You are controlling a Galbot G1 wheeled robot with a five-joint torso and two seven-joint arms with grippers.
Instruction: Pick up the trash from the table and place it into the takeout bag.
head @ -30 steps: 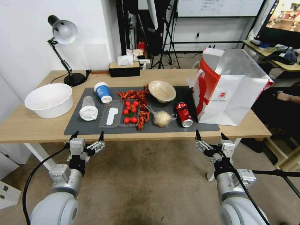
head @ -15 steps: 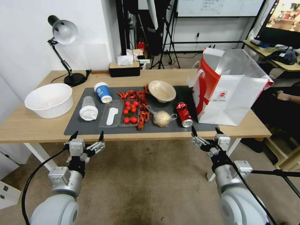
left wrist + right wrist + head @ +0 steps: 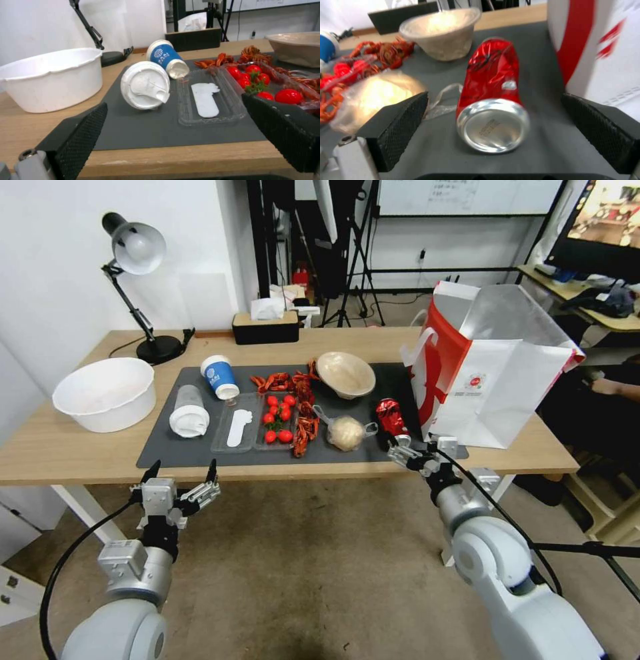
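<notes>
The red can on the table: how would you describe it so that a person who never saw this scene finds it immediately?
Start at the takeout bag standing on the table's right end. On the dark mat just left of the bag lies the crushed red soda can, silver base toward the robot, with the open right hand at its near end. It is the only metal item; its neighbour is a clear bag holding a beige lump.

A white wall (image 3: 60, 280) stands behind the left end of the surface (image 3: 80, 450), and a black desk lamp (image 3: 137, 253) with a round base sits in front of it, beside a black tissue box (image 3: 265, 327) with a wooden lid. The floor (image 3: 313, 567) is mottled grey-brown. Farther back stand black tripods (image 3: 357, 253) and a whiteboard (image 3: 467, 197), with a lit screen (image 3: 617, 217) over a cluttered desk (image 3: 587, 303) on the right.
</notes>
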